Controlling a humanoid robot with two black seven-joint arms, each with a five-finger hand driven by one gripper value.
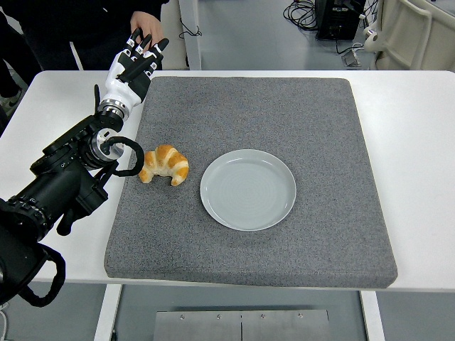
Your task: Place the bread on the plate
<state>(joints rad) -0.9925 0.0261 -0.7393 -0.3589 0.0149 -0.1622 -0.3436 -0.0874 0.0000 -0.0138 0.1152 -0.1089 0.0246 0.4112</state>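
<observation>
A golden croissant (164,165) lies on the grey mat (284,106), just left of a pale blue-grey plate (248,189) that holds nothing. My left hand (135,67) is raised at the mat's far left corner, well behind the croissant, fingers extended and relaxed, holding nothing. The black left forearm (64,177) runs down to the picture's lower left, passing close beside the croissant. My right arm is out of sight.
The mat covers most of the white table (412,142). A person's hand (146,23) and dark clothing show at the top left, just behind my left hand. Cables and equipment lie on the floor beyond the table.
</observation>
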